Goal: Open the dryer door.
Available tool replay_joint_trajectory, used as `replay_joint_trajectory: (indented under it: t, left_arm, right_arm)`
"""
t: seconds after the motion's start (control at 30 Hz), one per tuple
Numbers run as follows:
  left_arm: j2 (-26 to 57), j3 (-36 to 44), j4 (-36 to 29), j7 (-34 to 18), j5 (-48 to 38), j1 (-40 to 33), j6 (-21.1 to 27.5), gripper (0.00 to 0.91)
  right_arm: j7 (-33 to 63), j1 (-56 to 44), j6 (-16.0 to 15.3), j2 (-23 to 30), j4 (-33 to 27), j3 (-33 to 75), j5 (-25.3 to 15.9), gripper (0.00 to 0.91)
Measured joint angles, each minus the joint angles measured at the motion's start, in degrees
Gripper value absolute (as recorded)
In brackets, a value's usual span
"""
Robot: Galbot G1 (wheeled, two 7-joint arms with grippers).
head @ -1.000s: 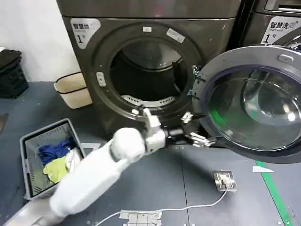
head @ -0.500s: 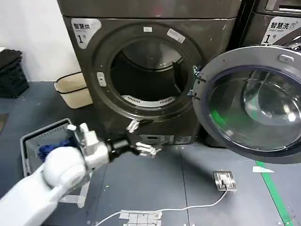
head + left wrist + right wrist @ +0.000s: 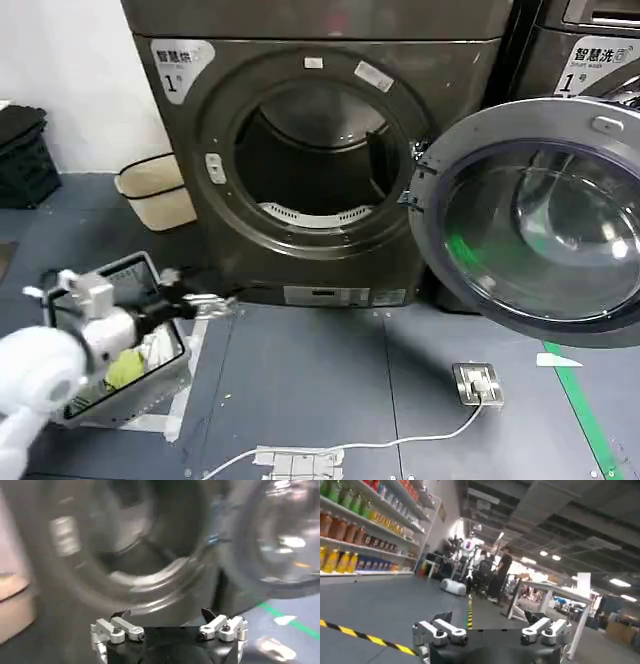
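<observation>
We see the round, glass-windowed dryer door standing swung wide at the right of the head view, its hinge edge against the right side of the dark grey front-loading dryer, whose drum opening sits bare at upper centre. By our reading the door is already open, so little of the task looks left to do.

Our left gripper is at the lower left of the head view, just above the rim of the grey plastic laundry basket that holds blue and yellow clothes. Its fingers are spread apart and empty; the left wrist view shows the left gripper with both fingertips parted and nothing between them, pointing toward the drum opening.

The relation that matters: the door lies far to the right of this gripper, well apart, with the whole dryer front between them.

The right gripper looks out on a room with shelves, its fingers likewise parted and empty.
</observation>
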Motion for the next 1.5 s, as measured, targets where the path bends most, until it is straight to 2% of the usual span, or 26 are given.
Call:
replay_joint_trajectory:
  t: [0.17,0.33,0.53,0.7,0.77,0.97,1.17,1.5]
  left_arm:
    - [-0.57,-9.76,1.06,-7.64,-6.60,6.10,0.17,0.907]
    - [-0.44,-16.25,2.82,-14.50,-11.64,11.76,0.17,0.907]
    - [1.94,-17.88,6.50,-26.24,-22.56,14.85,0.16,0.907]
    - [5.15,-16.90,11.71,-39.58,-37.07,13.38,0.12,0.907]
    - [6.43,-16.17,13.63,-43.25,-43.54,12.68,0.12,0.907]
    - [8.97,-13.59,16.31,-49.54,-56.52,10.77,0.09,0.907]
    - [11.68,-10.47,18.81,-52.79,-66.36,8.41,0.09,0.907]
    - [13.85,-5.47,20.95,-54.74,-69.04,3.57,0.09,0.907]
  right_arm:
    - [-0.83,0.06,-0.28,-0.65,0.39,-0.72,1.72,0.907]
    - [-1.45,0.28,-0.02,-1.02,0.77,-1.44,2.78,0.907]
    - [-1.72,0.53,0.58,-1.09,0.79,-2.48,2.74,0.907]
    - [-1.77,0.48,1.62,-1.09,0.63,-2.75,2.69,0.907]
    - [-1.79,0.45,1.79,-1.00,0.69,-2.92,2.74,0.907]
    - [-1.89,0.07,2.94,-0.48,0.92,-3.05,3.78,0.907]
    - [-2.21,-0.34,4.57,-0.07,0.88,-2.89,4.99,0.907]
    - [-2.22,-0.52,6.87,0.46,0.27,-2.88,4.81,0.907]
